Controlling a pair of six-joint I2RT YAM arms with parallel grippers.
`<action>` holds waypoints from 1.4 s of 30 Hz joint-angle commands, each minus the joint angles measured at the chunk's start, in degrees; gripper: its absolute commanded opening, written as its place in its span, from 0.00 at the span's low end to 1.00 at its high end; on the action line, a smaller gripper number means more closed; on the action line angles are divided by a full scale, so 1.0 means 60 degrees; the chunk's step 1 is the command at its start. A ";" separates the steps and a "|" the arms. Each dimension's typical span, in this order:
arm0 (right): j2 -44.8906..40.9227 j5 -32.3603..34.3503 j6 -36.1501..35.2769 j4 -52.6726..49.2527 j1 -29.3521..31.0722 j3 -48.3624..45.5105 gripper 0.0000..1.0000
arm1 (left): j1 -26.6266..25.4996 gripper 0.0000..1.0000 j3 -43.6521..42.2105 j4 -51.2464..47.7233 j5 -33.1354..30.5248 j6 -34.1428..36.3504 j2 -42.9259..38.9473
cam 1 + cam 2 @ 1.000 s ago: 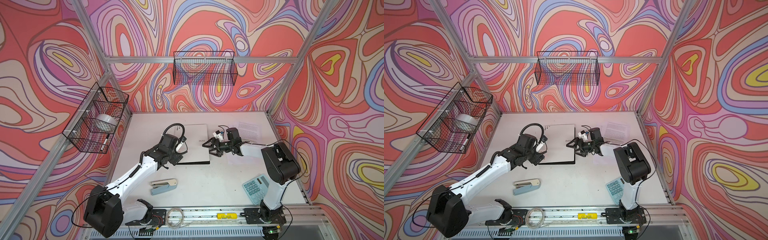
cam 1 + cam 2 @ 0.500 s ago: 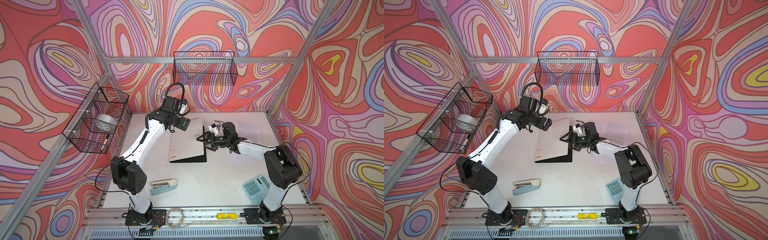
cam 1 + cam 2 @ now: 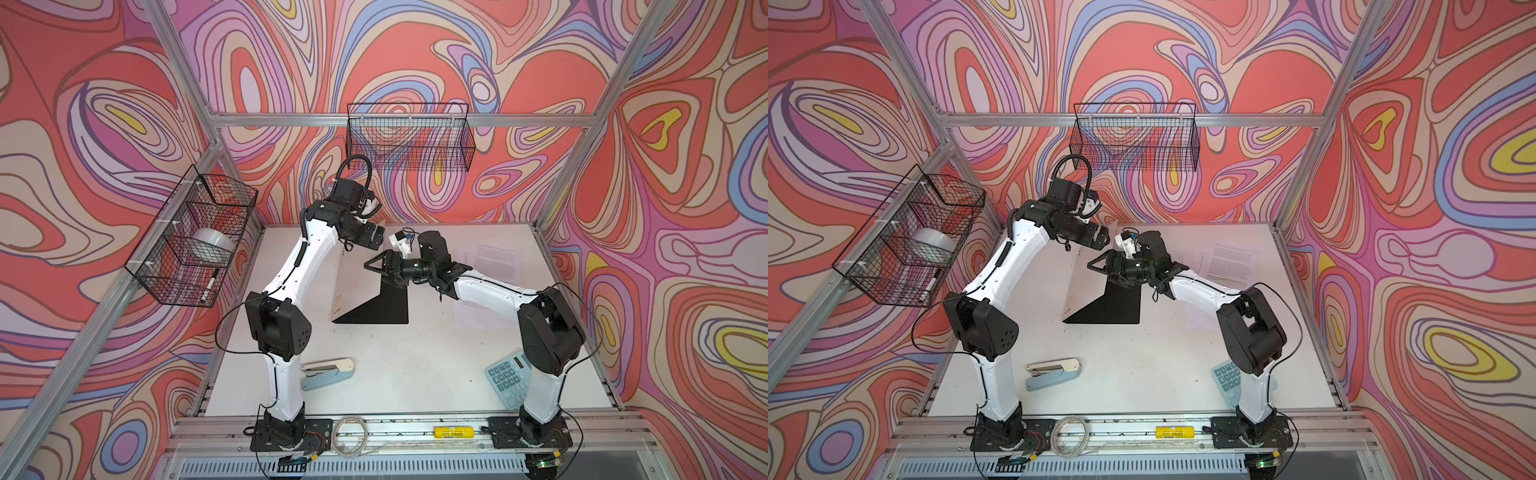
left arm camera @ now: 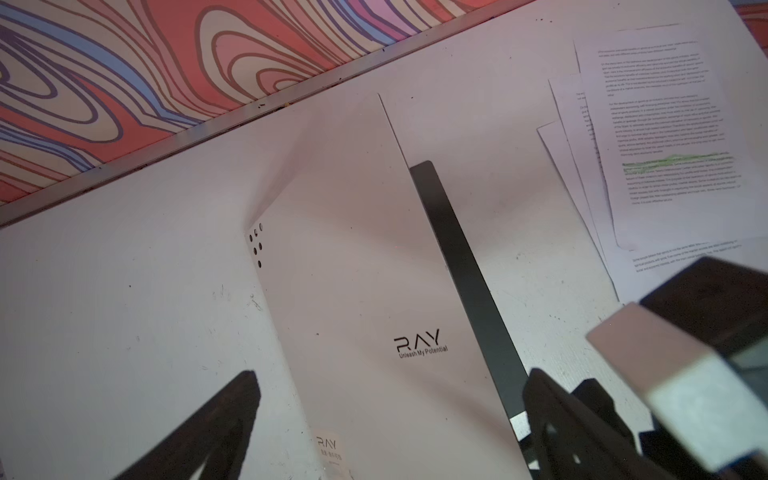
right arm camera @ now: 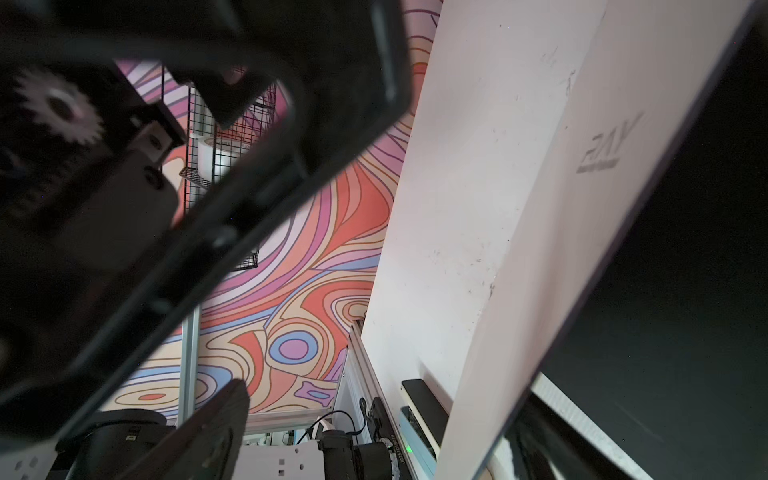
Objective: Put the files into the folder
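White tabletop [image 3: 415, 361] carries all of this. Off its left edge a wire basket [image 3: 191, 237] hangs on the wall, a roll of tape [image 3: 210, 245] inside.

My left claw [image 3: 376, 241] hangs above the table's back edge, left of the middle. Its jaws are spread as wide as they go, with nothing between them. Near the front edge, left of centre, lies a pale blue stapler [image 3: 328, 372].

The folder [image 3: 380, 307] sits mid-table, toward the back, and is half open. Its black inner leaf lies flat. Its pale cover, the side lettered "RAY" in my left wrist view [image 4: 353, 291], stands tilted up on the left.

My right claw [image 3: 376, 272] is just beside the cover's raised edge, jaws wide apart and clamped on nothing. Whether a fingertip touches the cover I cannot tell.

The files [image 3: 494, 262] lie outside the folder, to its right, fanned flat near the table's back right corner. One line on the top sheet is highlighted green [image 4: 665, 137]. My right forearm crosses above their near end. A blue calculator [image 3: 507, 380] sits by the front right corner, partly behind that arm.
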 commanded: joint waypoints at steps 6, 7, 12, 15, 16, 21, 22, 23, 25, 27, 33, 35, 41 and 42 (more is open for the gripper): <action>0.0649 0.0636 0.0496 0.0593 0.0495 0.0783 0.97 | 0.0157 1.00 0.0443 -0.0622 -0.0110 -0.0498 0.0410; 0.0648 0.0657 0.0522 0.0641 0.0529 0.0827 0.97 | 0.0159 1.00 0.0494 -0.0656 -0.0133 -0.0485 0.0453; 0.0614 0.0958 0.0650 0.0866 0.0706 0.0998 0.97 | 0.0212 1.00 0.0747 -0.0793 -0.0267 -0.0510 0.0641; 0.0678 0.1056 0.0878 0.1121 0.0739 0.1035 0.97 | 0.0222 1.00 0.0744 -0.0793 -0.0258 -0.0525 0.0670; 0.0682 0.1110 0.0923 0.1131 0.0739 0.1041 0.96 | 0.0219 1.00 0.0748 -0.0807 -0.0245 -0.0521 0.0688; 0.0764 0.1306 0.1204 0.1553 0.0776 0.1049 0.96 | 0.0238 0.99 0.0722 -0.0909 -0.0681 -0.0401 0.0806; 0.0786 0.1315 0.1256 0.1619 0.0769 0.1070 0.96 | 0.0238 0.98 0.0720 -0.0936 -0.0782 -0.0330 0.0837; 0.0808 0.1311 0.1270 0.1656 0.0781 0.1111 0.96 | 0.0235 0.98 0.0733 -0.0955 -0.0950 -0.0295 0.0864; 0.0863 0.1308 0.1301 0.1709 0.0796 0.1194 0.96 | 0.0258 0.96 0.0733 -0.0981 -0.1202 -0.0171 0.0910; 0.0950 0.1249 0.1358 0.1756 0.0813 0.1301 0.96 | 0.0248 0.94 0.0703 -0.0983 -0.1451 -0.0073 0.0939; 0.1204 0.1126 0.1557 0.2030 0.0842 0.1529 0.96 | 0.0312 0.84 0.0650 -0.1085 -0.1975 0.0056 0.1042; 0.1258 0.1069 0.1607 0.2118 0.0856 0.1602 0.96 | 0.0350 0.80 0.0639 -0.1122 -0.2053 0.0052 0.1058; 0.1366 0.0949 0.1703 0.2293 0.0871 0.1730 0.96 | 0.0464 0.72 0.0558 -0.1140 -0.2330 0.0041 0.1055; 0.1367 0.0936 0.1706 0.2303 0.0871 0.1744 0.95 | 0.0479 0.70 0.0549 -0.1144 -0.2380 0.0043 0.1066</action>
